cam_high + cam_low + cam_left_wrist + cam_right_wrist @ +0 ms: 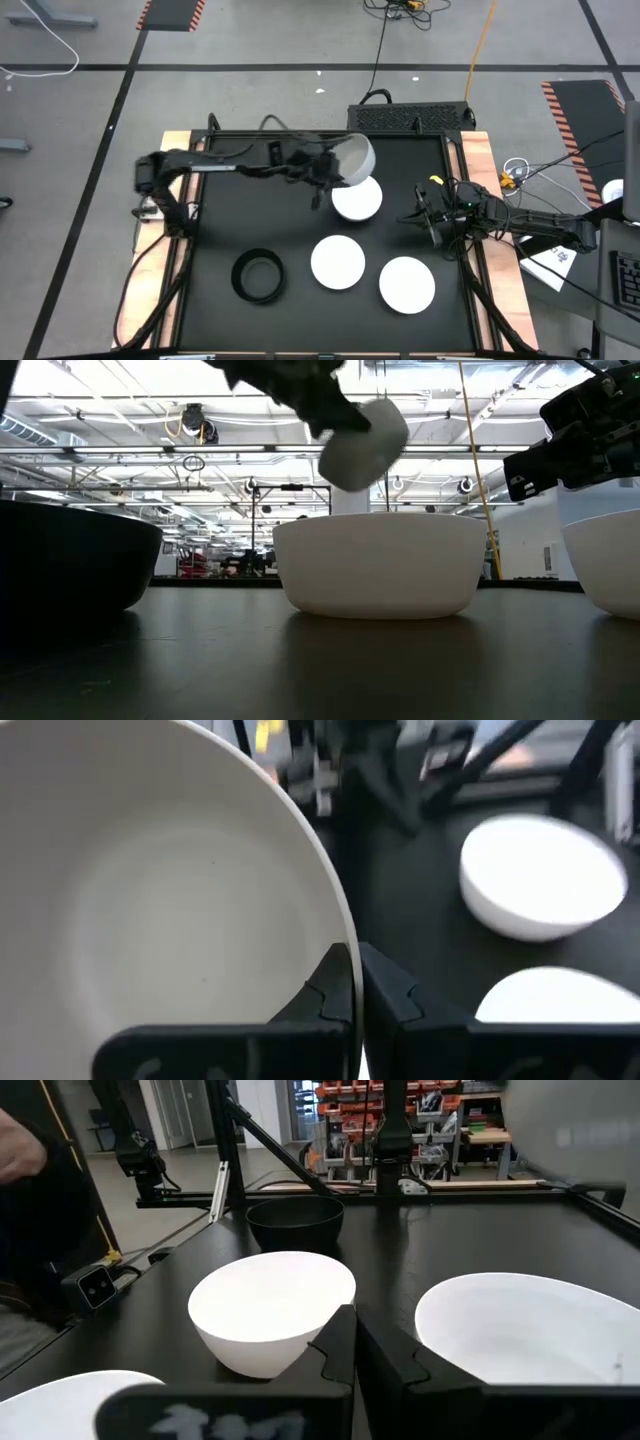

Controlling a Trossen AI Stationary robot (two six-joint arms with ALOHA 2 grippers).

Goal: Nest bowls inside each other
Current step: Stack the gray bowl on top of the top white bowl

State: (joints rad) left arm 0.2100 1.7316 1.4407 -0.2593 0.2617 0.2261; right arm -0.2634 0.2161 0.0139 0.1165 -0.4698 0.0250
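I see my left gripper (335, 180) clamped tight on the rim of a light grey bowl (355, 157), holding it tilted in the air at the upper centre of the high view, partly over a white bowl (358, 200) on the black table (210, 230). The left wrist view shows the fingers (335, 982) pinching that rim (inside and outside). My right gripper (425, 215) sits fully closed and empty at the right of the high view, above the table. Two more white bowls (338, 262) (407, 283) rest at lower centre, and a black bowl (257, 276) at lower left. The low view shows most clearly the grey bowl lifted clear above the standing ones.
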